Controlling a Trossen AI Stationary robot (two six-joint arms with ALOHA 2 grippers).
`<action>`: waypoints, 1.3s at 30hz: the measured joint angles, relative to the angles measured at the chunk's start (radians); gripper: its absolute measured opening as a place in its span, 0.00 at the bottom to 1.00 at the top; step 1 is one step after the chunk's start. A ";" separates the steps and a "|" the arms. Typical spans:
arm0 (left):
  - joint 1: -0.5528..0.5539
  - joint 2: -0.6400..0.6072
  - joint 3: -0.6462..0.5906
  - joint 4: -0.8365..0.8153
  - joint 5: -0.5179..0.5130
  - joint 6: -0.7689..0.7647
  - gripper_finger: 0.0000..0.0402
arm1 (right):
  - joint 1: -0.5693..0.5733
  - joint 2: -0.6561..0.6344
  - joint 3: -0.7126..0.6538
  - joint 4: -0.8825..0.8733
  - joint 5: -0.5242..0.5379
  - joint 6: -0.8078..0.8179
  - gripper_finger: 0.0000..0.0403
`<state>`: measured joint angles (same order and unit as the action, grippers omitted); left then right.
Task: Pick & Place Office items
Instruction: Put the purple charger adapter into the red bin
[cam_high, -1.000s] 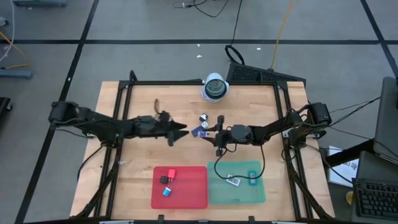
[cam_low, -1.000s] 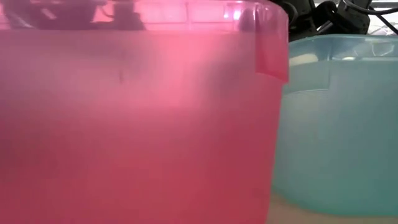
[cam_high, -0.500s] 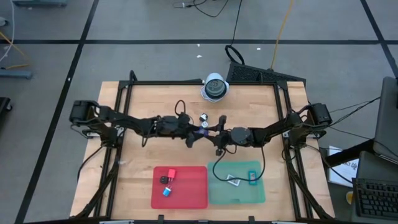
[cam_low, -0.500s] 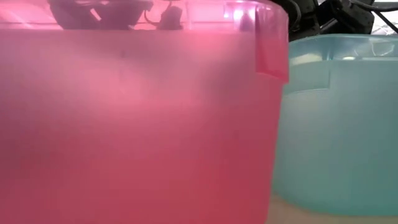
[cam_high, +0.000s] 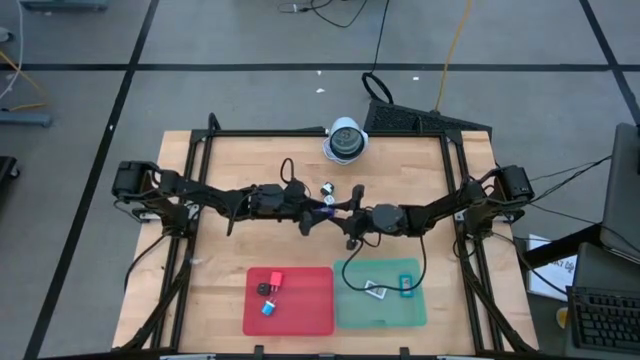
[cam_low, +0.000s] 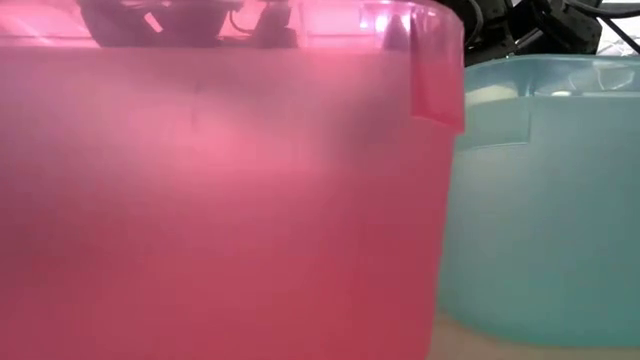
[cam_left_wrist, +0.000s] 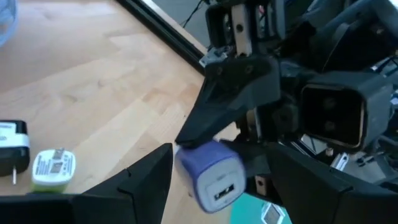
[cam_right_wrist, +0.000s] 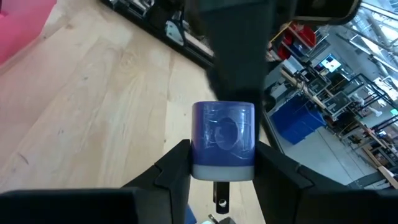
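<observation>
Mid-desk (cam_high: 240, 250), my right jaws (cam_right_wrist: 222, 163) pinch a blue plug (cam_right_wrist: 223, 142) while my left jaws (cam_left_wrist: 214, 177) stand wide around it; releasing too early could drop it short of the trays.

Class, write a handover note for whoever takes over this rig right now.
Right gripper: shut on the blue piece, mid-table.
Left gripper: fingers open on either side of that piece, not gripping.
Done: three pieces in the red tray, two items in the green tray.
Left: what looks like a handover to finish, the blue piece to place, and three loose pieces on the table.
</observation>
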<state>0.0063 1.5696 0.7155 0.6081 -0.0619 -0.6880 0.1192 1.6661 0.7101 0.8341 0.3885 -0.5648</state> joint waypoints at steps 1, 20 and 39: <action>0.000 0.000 0.000 -0.003 0.006 -0.003 0.66 | 0.000 0.000 0.000 0.008 0.000 0.000 0.33; -0.007 -0.001 -0.001 -0.001 -0.050 -0.017 0.54 | 0.000 0.000 -0.001 0.067 0.005 0.002 0.33; 0.016 -0.002 -0.002 -0.011 -0.034 0.103 0.35 | -0.001 0.001 -0.003 0.052 0.016 -0.005 0.35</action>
<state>0.0225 1.5681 0.7135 0.5972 -0.0957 -0.5845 0.1184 1.6669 0.7071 0.8861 0.4048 -0.5702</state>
